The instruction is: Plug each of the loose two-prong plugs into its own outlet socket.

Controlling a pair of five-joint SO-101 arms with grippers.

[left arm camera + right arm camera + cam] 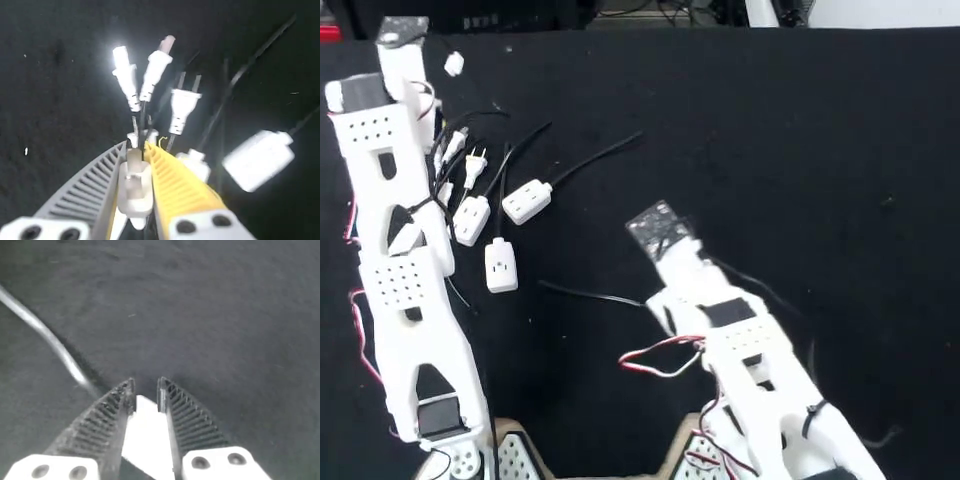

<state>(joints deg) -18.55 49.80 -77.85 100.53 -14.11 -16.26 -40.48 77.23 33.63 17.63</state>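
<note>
Left gripper (136, 146) clamps plug (134, 186), right gripper (146, 384) white piece (147, 436).

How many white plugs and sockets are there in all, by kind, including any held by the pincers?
Outlet sockets: 3
Loose plugs: 4
In the left pincer, a white piece: 1
In the right pincer, a white piece: 1
Total: 9
</note>
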